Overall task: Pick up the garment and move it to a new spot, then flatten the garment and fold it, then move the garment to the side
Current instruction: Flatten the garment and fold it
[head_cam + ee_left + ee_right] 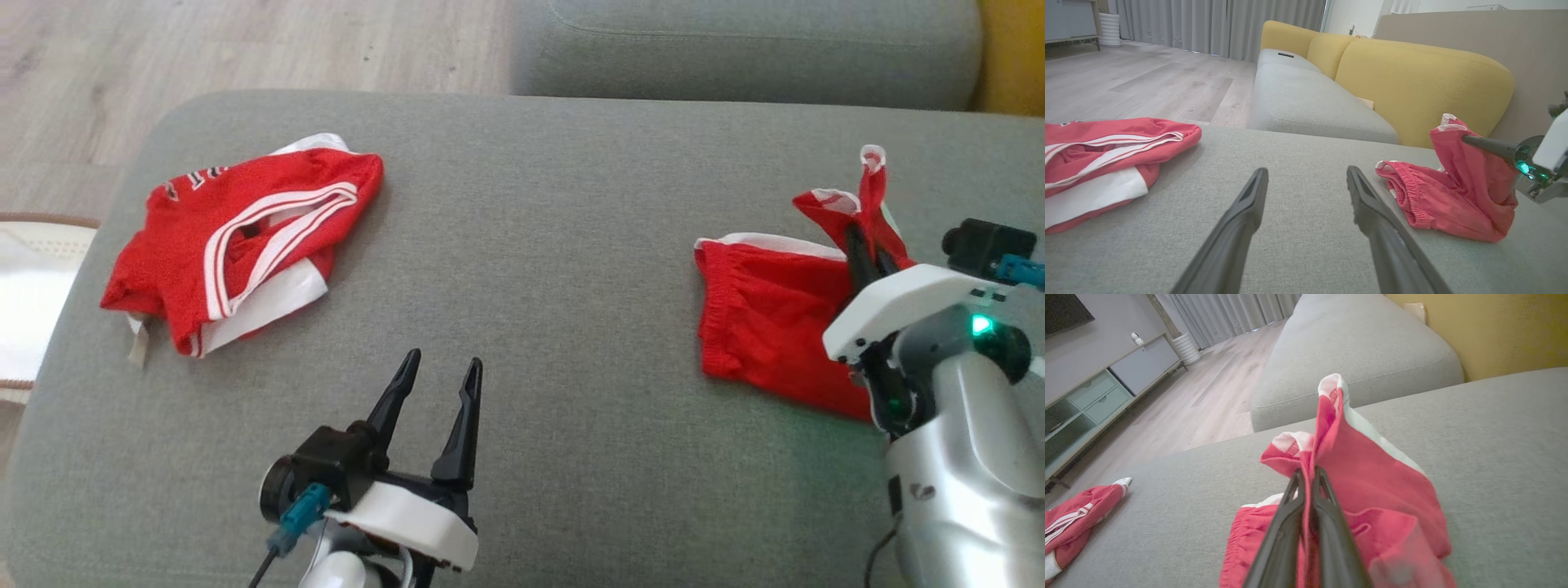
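The garment, a pair of red shorts (767, 318) with white trim, lies at the right of the grey cushion (555, 245). One pinched fold of it is lifted off the surface. My right gripper (865, 249) is shut on that fold. In the right wrist view the fingers (1308, 471) are pressed together with the red cloth (1372, 473) between them. My left gripper (445, 363) hovers open over bare cushion near the front middle and touches nothing. The left wrist view has the shorts (1437, 196) to the right of its spread fingers (1307, 171).
A second red garment with white stripes (245, 237) lies crumpled at the cushion's left. Another grey seat (735, 41) and a yellow backrest (1412, 77) lie beyond. Wooden floor (204, 49) borders the far left, with a white mat (33, 302) at the left edge.
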Available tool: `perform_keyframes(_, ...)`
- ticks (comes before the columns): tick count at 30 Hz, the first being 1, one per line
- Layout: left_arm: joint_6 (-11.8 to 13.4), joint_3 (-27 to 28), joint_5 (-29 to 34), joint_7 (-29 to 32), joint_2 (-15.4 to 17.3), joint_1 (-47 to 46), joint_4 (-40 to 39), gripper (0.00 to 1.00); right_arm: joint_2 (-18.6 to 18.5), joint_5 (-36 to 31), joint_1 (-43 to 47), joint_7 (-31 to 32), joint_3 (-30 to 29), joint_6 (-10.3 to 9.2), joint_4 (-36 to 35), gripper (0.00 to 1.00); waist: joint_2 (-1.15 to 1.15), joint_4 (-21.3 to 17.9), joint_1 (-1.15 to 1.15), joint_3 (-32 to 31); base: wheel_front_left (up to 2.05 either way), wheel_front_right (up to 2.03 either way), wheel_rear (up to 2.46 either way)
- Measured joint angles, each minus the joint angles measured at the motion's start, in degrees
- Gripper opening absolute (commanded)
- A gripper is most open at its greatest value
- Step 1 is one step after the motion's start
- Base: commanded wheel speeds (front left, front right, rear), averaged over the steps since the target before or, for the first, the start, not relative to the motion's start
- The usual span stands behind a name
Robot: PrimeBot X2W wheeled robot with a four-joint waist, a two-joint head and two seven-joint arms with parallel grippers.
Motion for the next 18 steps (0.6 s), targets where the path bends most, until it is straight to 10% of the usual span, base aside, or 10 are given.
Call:
perform_keyframes(10, 0.0, -0.6, 0.0, 0.0, 0.0, 0.0, 0.8, 1.00, 0.5, 7.0, 0.0, -2.4, 11.3, 0.00, 4.0, 0.00, 0.00, 2.2, 0.00, 0.1, 0.00, 0.00, 0.00)
perform_keyframes(12, 0.0, -0.6, -0.1, 0.0, 0.0, 0.0, 0.8, 1.00, 0.5, 8.3, 0.0, -2.8, 13.2, 0.00, 5.1, 0.27, 0.00, 2.3, 0.00, 0.2, 0.00, 0.00, 0.00)
perform_keyframes(14, 0.0, -0.6, -0.6, 0.0, 0.0, 0.0, 0.9, 1.00, 0.5, 10.3, 0.0, -3.6, 15.3, 0.00, 5.7, 1.00, 0.00, 2.4, 0.00, 0.1, 0.00, 0.00, 0.00)
perform_keyframes(18, 0.1, -0.7, -0.8, 0.0, 0.0, 0.0, 1.2, 1.00, 0.5, 16.5, 0.0, -6.9, 19.3, 0.00, 4.1, 1.00, 0.00, 2.4, 0.00, -0.6, 0.00, 0.00, 0.00)
